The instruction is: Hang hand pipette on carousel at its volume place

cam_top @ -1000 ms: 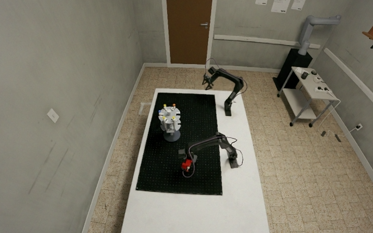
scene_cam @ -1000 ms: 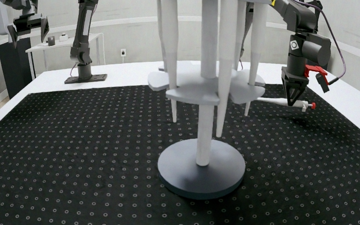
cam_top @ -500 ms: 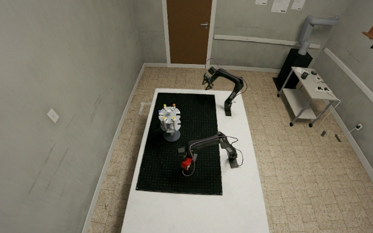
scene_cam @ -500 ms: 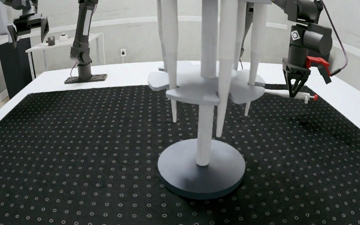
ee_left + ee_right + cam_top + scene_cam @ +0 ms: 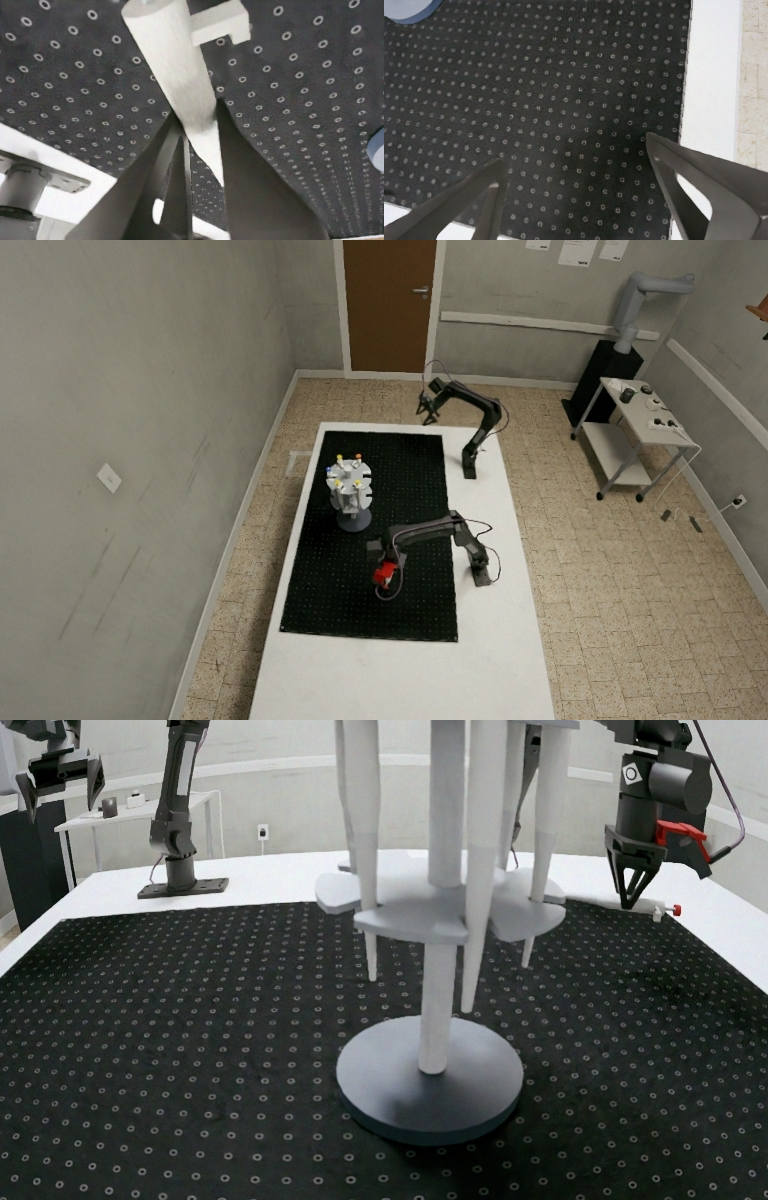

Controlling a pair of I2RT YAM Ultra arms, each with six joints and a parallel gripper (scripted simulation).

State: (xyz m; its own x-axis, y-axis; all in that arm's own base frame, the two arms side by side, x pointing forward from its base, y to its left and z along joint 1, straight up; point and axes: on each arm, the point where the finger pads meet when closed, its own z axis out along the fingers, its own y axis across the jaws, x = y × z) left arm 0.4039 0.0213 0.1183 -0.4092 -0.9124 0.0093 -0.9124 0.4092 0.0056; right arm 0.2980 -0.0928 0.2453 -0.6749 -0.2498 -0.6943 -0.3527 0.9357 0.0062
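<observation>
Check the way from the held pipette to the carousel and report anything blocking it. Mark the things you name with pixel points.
Nothing visible stands between the pipette [image 5: 388,581] [image 5: 651,905] [image 5: 175,60] in the left gripper [image 5: 628,905] [image 5: 200,110] and the carousel [image 5: 348,473] [image 5: 413,923] [image 5: 378,150] [image 5: 406,9]. Two yellow-topped pipettes [image 5: 357,490] hang on its near side, though.
</observation>
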